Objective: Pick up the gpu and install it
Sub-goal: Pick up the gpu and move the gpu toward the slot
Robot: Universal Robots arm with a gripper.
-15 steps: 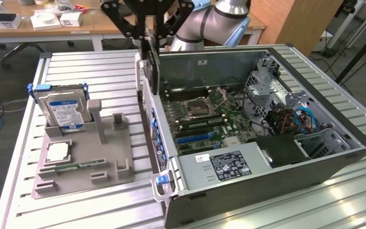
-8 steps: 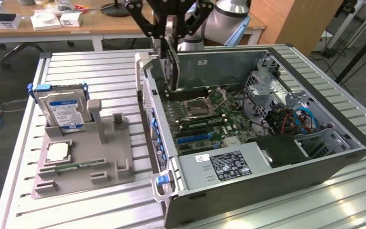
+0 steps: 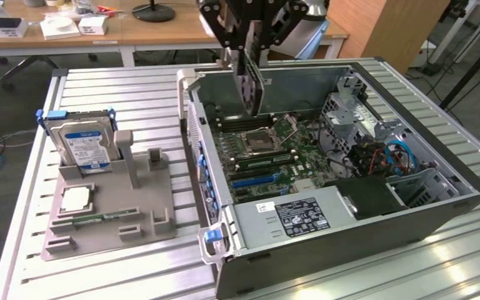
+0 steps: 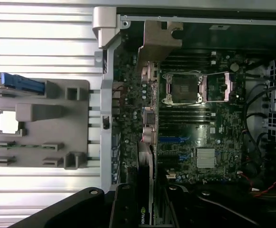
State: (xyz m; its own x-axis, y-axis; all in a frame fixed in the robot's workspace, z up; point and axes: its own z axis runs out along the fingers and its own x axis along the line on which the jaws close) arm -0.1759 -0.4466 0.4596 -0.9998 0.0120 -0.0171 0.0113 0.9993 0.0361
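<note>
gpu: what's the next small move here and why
Probably a short shift right toward the drive-cage end of the case, starting to turn the gpu, without lowering. The tool grips the gpu, which hangs above the motherboard near the case's far wall, clear of the board. The blue slots lie nearer the exterior camera, so lowering here would likely miss them.

The desk (image 3: pixel 115 87) is ribbed metal with a dull sheen. At frame left, a matt grey plastic holder (image 3: pixel 115 215) carries a hard drive (image 3: pixel 80 142) with a glossy label. The computer case (image 3: pixel 307 87) is bare grey sheet metal; the gpu (image 3: pixel 252 87) is a dark matt board with a grey metal end.
</note>
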